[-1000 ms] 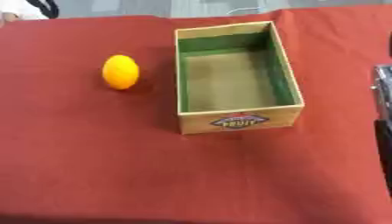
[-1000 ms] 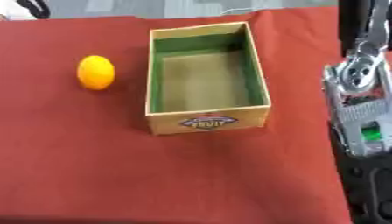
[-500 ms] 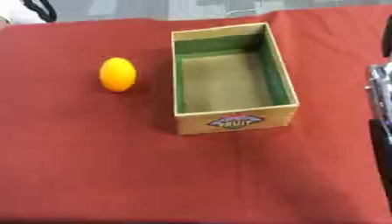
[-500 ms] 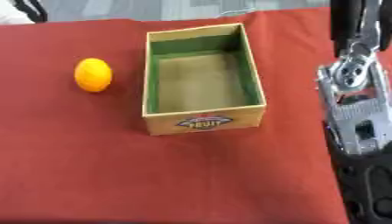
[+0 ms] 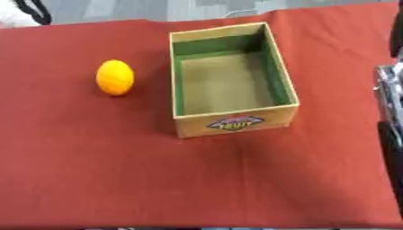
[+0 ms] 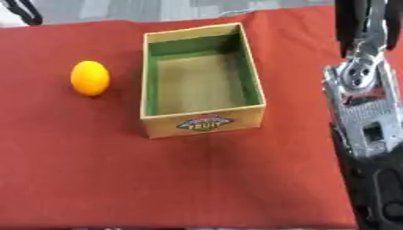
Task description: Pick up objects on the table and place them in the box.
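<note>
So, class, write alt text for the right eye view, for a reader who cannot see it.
An open, empty cardboard box with a green lining sits on a red tablecloth, and a yellow-orange oval fruit lies apart to its left. A silver and black robot arm runs along the right edge.

A red cloth point(image 5: 118, 170) covers the whole table, smooth and evenly lit, with no hard shadows. Beyond its far edge runs a strip of pale grey floor point(image 5: 141, 9). A dark curved strap or cable point(image 5: 31, 11) shows at the far left corner, too blurred to tell more
</note>
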Tool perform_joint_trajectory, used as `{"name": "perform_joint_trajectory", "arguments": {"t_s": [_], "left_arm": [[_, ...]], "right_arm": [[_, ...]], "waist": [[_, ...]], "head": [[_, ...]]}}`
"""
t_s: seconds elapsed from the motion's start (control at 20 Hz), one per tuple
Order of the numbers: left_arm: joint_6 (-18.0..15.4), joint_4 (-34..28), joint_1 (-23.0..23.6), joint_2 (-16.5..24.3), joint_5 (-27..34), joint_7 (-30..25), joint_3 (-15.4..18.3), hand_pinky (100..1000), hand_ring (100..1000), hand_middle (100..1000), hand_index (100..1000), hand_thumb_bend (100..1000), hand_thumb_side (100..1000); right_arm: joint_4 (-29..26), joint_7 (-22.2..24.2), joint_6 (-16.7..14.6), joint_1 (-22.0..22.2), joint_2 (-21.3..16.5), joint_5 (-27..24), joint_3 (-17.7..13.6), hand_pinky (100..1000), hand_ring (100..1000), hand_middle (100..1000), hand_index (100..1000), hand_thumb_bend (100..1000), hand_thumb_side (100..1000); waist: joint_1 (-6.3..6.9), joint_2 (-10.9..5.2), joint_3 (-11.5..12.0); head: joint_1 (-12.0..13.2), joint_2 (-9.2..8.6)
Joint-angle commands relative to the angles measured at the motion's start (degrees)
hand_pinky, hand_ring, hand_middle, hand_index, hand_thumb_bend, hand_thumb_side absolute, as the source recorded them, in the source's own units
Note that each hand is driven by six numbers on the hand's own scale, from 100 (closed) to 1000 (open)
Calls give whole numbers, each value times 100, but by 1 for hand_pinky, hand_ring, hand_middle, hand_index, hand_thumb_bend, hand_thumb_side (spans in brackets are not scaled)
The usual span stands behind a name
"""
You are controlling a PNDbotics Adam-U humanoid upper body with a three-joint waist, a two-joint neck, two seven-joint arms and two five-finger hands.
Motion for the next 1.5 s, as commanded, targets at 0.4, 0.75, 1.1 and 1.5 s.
{"name": "perform_joint_trajectory", "arguments": {"t_s": [0.4,0.75,1.1,1.5], "left_arm": [[-647,1597,-927,578,-912,-1512,-799,645,716,736,954,632,968],[-910,2241,-1335,342,-1595,-1999,-994,674,752,765,981,866,941],[-1111,2882,-1718,-52,-1761,-2393,-1127,696,769,785,1000,766,876],[-1106,3686,-2310,-655,-1893,-2807,-1165,676,762,790,1000,704,861]], "right_arm": [[-114,93,1,-69,-100,-55,57,811,812,626,873,100,1000],[-114,115,10,-64,-107,-72,73,811,811,625,873,100,1000],[-114,127,17,-51,-103,-84,84,812,809,621,872,100,1000],[-114,156,17,-47,-87,-102,111,813,807,618,871,100,1000]], "waist": [[39,-117,-21],[46,-103,-34],[47,-101,-45],[44,-96,-94]], "head": [[92,-15],[123,-62],[153,-84],[259,-38]]}}
